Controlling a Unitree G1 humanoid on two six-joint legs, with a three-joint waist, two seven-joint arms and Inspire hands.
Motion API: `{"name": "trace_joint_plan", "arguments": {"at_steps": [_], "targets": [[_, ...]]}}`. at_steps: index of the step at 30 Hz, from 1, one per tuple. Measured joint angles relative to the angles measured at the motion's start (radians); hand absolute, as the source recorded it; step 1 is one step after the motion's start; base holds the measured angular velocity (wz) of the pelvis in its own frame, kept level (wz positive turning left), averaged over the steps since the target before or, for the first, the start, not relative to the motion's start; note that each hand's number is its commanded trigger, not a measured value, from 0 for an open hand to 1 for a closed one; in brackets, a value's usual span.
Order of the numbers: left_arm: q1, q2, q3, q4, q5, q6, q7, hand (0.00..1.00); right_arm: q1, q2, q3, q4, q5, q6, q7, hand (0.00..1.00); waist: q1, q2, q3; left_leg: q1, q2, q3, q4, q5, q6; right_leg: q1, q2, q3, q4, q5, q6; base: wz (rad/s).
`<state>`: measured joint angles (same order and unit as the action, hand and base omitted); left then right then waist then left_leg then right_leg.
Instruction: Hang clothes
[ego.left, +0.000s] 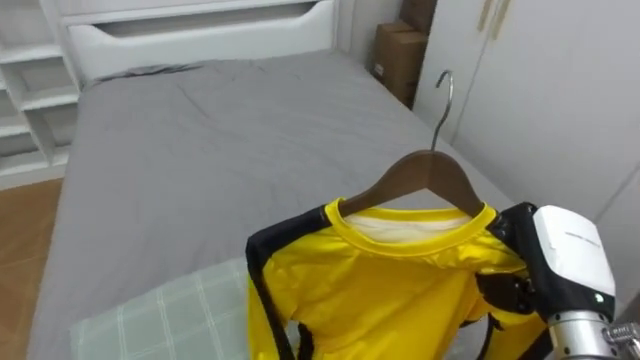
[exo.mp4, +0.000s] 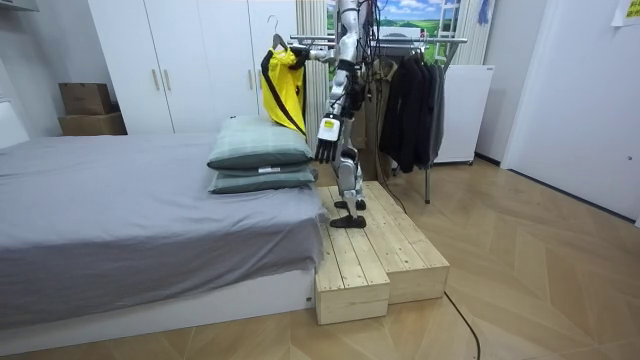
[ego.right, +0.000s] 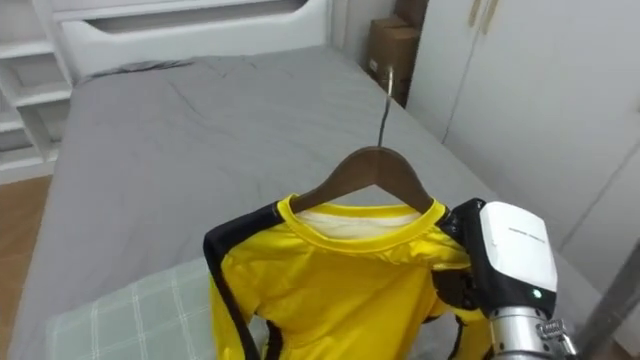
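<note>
A yellow shirt (ego.left: 380, 290) with black trim hangs on a brown wooden hanger (ego.left: 425, 175) whose metal hook (ego.left: 445, 85) points up. My right hand (ego.left: 505, 290) comes in from the lower right, its dark fingers curled round the hanger's right shoulder and the shirt over it. In the room view the shirt (exo.mp4: 283, 85) is held high at arm's length over the bed's foot end. My left hand (exo.mp4: 328, 138) hangs at my side with straight fingers and holds nothing. I stand on a wooden platform (exo.mp4: 370, 250) between bed and clothes rack.
The grey bed (ego.left: 200, 150) lies below the shirt, with green checked pillows (ego.left: 170, 310) at its near end. Behind me stands a clothes rack (exo.mp4: 425, 40) with dark garments (exo.mp4: 410, 100). White wardrobe doors (ego.left: 540, 100) and cardboard boxes (ego.left: 400, 55) lie to the right.
</note>
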<state>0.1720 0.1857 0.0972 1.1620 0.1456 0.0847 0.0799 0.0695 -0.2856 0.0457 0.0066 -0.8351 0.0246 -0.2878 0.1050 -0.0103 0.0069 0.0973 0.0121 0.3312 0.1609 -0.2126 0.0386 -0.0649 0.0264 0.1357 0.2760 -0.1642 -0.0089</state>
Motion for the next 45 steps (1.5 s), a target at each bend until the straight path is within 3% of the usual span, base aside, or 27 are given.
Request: {"name": "trace_joint_plan", "arguments": {"at_steps": [1,3,4,5,6,9,10,11,12,13,14,15,16,18,19,20,23,27,31,32,33,35,36,38,41,43,45], "targets": [[-0.009,0.001,0.000,-0.001,-0.001,0.001,0.001,0.00,0.000,0.008,0.007,0.000,-0.008,0.000,0.006,1.00,0.002,-0.001,-0.0015,0.002,0.005,0.043,0.004,-0.006,0.000,-0.021,0.001,-0.025,0.012,0.007,0.000,-1.09],[-0.010,0.005,-0.001,-0.001,0.000,0.009,0.005,0.00,0.001,0.017,0.029,0.000,-0.013,0.000,0.011,1.00,0.015,0.000,-0.0011,0.011,0.024,0.123,0.005,-0.014,-0.006,-0.045,-0.008,-0.177,0.015,0.028,-0.022,-1.29],[-0.006,0.005,-0.001,0.001,0.000,0.026,0.006,0.00,0.001,0.024,0.042,0.000,-0.023,0.001,0.022,1.00,0.019,0.002,-0.0006,0.019,0.029,0.174,0.005,-0.019,-0.008,-0.056,-0.027,-0.298,0.014,0.040,-0.040,-1.30],[-0.005,0.005,-0.001,0.008,-0.001,0.043,0.006,0.00,0.001,0.030,0.049,0.000,-0.034,0.003,0.037,1.00,0.016,0.003,0.0007,0.030,0.030,0.218,0.005,-0.023,-0.009,-0.062,-0.035,-0.371,0.014,0.049,-0.055,-1.24],[-0.005,0.005,-0.002,0.015,-0.002,0.048,0.006,0.00,0.001,0.030,0.052,0.000,-0.035,0.008,0.044,1.00,0.014,0.003,0.0013,0.034,0.030,0.244,0.004,-0.025,-0.009,-0.069,-0.035,-0.382,0.015,0.053,-0.060,-1.15],[-0.005,0.006,-0.003,0.043,-0.008,0.068,0.022,0.00,0.000,0.035,0.064,0.000,-0.027,0.031,0.053,1.00,0.021,0.000,0.0003,0.035,0.044,0.368,-0.001,-0.037,-0.011,-0.089,0.015,-0.326,-0.044,0.120,-0.070,-1.27],[-0.005,0.008,-0.003,0.061,-0.020,0.080,0.027,0.00,-0.003,0.043,0.077,0.000,-0.028,0.037,0.053,1.00,0.045,0.000,-0.0010,0.034,0.063,0.461,-0.007,-0.043,-0.017,-0.085,0.020,-0.375,-0.058,0.140,-0.082,-1.73],[-0.004,0.006,-0.006,0.082,-0.021,0.100,0.031,0.00,-0.004,0.052,0.095,-0.001,-0.029,0.043,0.053,1.00,0.065,0.002,-0.0001,0.053,0.070,0.537,-0.009,-0.048,-0.025,-0.086,-0.004,-0.463,0.033,0.083,-0.069,-1.68],[-0.004,0.006,-0.006,0.090,-0.024,0.113,0.033,0.00,-0.003,0.054,0.103,-0.001,-0.033,0.042,0.053,1.00,0.061,0.003,-0.0013,0.056,0.070,0.555,-0.008,-0.050,-0.027,-0.077,-0.027,-0.485,0.072,0.043,-0.061,-1.21],[-0.008,0.006,-0.015,0.093,-0.024,0.132,0.040,0.00,-0.004,0.054,0.111,-0.004,-0.035,0.039,0.053,1.00,0.047,0.000,-0.0032,0.065,0.065,0.576,-0.006,-0.053,-0.029,-0.051,-0.072,-0.500,0.114,-0.015,-0.029,-0.60],[-0.016,0.007,-0.029,0.093,-0.024,0.143,0.049,0.00,-0.007,0.056,0.111,-0.004,-0.032,0.041,0.053,1.00,0.032,-0.013,-0.0007,0.071,0.062,0.574,0.010,-0.058,-0.035,-0.041,-0.085,-0.466,0.093,-0.028,-0.009,-0.39],[-0.020,0.007,-0.035,0.093,-0.024,0.148,0.053,0.00,-0.007,0.057,0.112,-0.003,-0.031,0.042,0.053,1.00,0.022,-0.016,0.0031,0.068,0.059,0.562,0.024,-0.058,-0.035,-0.039,-0.080,-0.452,0.082,-0.029,-0.015,-0.38],[-0.023,0.000,-0.045,0.093,-0.020,0.156,0.061,0.00,-0.008,0.057,0.117,-0.003,-0.028,0.044,0.053,1.00,0.015,-0.013,0.0064,0.055,0.058,0.497,0.044,-0.057,-0.034,-0.039,-0.064,-0.414,0.059,-0.022,-0.027,-0.65],[-0.019,0.005,-0.043,0.093,0.004,0.188,0.061,0.00,-0.009,0.068,0.157,-0.002,-0.018,0.040,0.065,1.00,0.024,-0.004,0.0060,0.042,0.063,0.244,0.047,-0.057,-0.034,-0.032,-0.021,-0.371,-0.005,0.025,-0.051,-0.96],[-0.019,0.007,-0.043,0.092,0.016,0.195,0.061,0.00,-0.009,0.072,0.164,-0.002,-0.015,0.039,0.072,1.00,0.011,-0.005,0.0060,0.037,0.065,0.212,0.047,-0.057,-0.034,-0.026,-0.012,-0.366,-0.019,0.035,-0.054,-0.44],[-0.019,0.009,-0.043,0.087,0.033,0.201,0.059,0.00,-0.009,0.076,0.167,-0.002,-0.011,0.039,0.085,1.00,-0.016,-0.005,0.0066,0.032,0.068,0.206,0.049,-0.056,-0.036,-0.026,-0.005,-0.363,-0.032,0.045,-0.057,-0.09],[-0.026,0.015,-0.043,0.086,0.068,0.209,0.047,0.00,-0.023,0.080,0.155,0.021,-0.011,0.039,0.089,1.00,-0.044,-0.012,0.0086,0.009,0.080,0.221,0.111,-0.058,-0.038,-0.045,-0.001,-0.332,-0.012,0.042,-0.062,-0.14],[-0.025,0.021,-0.067,0.086,0.068,0.219,0.047,0.00,-0.040,0.080,0.135,0.033,0.012,0.040,0.106,1.00,-0.046,-0.019,0.0160,-0.026,0.099,0.180,0.228,-0.072,-0.043,-0.067,0.004,-0.296,0.039,0.018,-0.080,-0.30],[-0.021,0.019,-0.067,0.087,0.067,0.236,0.047,0.00,-0.066,0.083,0.154,0.028,0.003,0.041,0.129,1.00,-0.026,-0.007,0.0192,-0.093,0.102,0.008,0.326,-0.083,-0.041,-0.086,0.057,-0.176,0.052,0.017,-0.106,-0.81],[-0.017,0.016,-0.064,0.086,0.067,0.236,0.047,0.00,-0.066,0.077,0.156,0.029,0.002,0.045,0.133,1.00,-0.012,-0.009,0.0198,-0.112,0.081,-0.070,0.309,-0.086,-0.041,-0.091,0.065,-0.130,0.051,0.020,-0.111,-0.66],[-0.014,0.014,-0.065,0.086,0.067,0.236,0.047,0.00,-0.066,0.073,0.157,0.029,0.005,0.046,0.133,1.00,-0.012,-0.011,0.0193,-0.129,0.072,-0.097,0.300,-0.085,-0.042,-0.094,0.066,-0.112,0.051,0.021,-0.111,-0.65],[-0.011,0.000,-0.066,0.086,0.067,0.236,0.047,0.00,-0.067,0.047,0.164,0.029,0.011,0.057,0.129,1.00,-0.011,-0.015,0.0156,-0.182,0.043,-0.168,0.217,-0.067,-0.056,-0.099,0.078,-0.012,0.052,0.037,-0.113,-0.43],[-0.011,-0.002,-0.063,0.086,0.067,0.237,0.047,0.00,-0.067,0.044,0.170,0.029,0.012,0.060,0.127,1.00,-0.008,-0.016,0.0141,-0.193,0.039,-0.182,0.191,-0.056,-0.061,-0.101,0.087,0.020,0.052,0.039,-0.113,-0.63],[0.000,-0.011,-0.059,0.086,0.067,0.237,0.047,0.00,-0.070,0.036,0.186,0.031,0.014,0.063,0.127,1.00,0.023,-0.017,0.0130,-0.218,0.027,-0.239,0.127,-0.003,-0.068,-0.096,0.121,0.135,0.045,0.041,-0.110,-0.89],[0.004,-0.012,-0.060,0.086,0.067,0.245,0.047,0.00,-0.070,0.024,0.201,0.032,0.015,0.065,0.125,1.00,0.017,-0.017,0.0114,-0.244,0.028,-0.270,0.123,0.030,-0.083,-0.093,0.151,0.191,0.048,0.050,-0.095,-0.64],[0.004,-0.012,-0.062,0.086,0.066,0.245,0.046,0.00,-0.071,0.019,0.205,0.032,0.015,0.065,0.124,1.00,0.010,-0.019,0.0096,-0.247,0.028,-0.293,0.111,0.033,-0.081,-0.091,0.172,0.213,0.047,0.051,-0.093,-0.41],[0.005,-0.012,-0.061,0.086,0.066,0.245,0.045,0.00,-0.071,0.019,0.205,0.032,0.015,0.067,0.117,1.00,0.010,-0.027,0.0067,-0.244,0.029,-0.311,0.104,0.065,-0.074,-0.086,0.185,0.234,0.032,0.064,-0.073,-0.39]]}}
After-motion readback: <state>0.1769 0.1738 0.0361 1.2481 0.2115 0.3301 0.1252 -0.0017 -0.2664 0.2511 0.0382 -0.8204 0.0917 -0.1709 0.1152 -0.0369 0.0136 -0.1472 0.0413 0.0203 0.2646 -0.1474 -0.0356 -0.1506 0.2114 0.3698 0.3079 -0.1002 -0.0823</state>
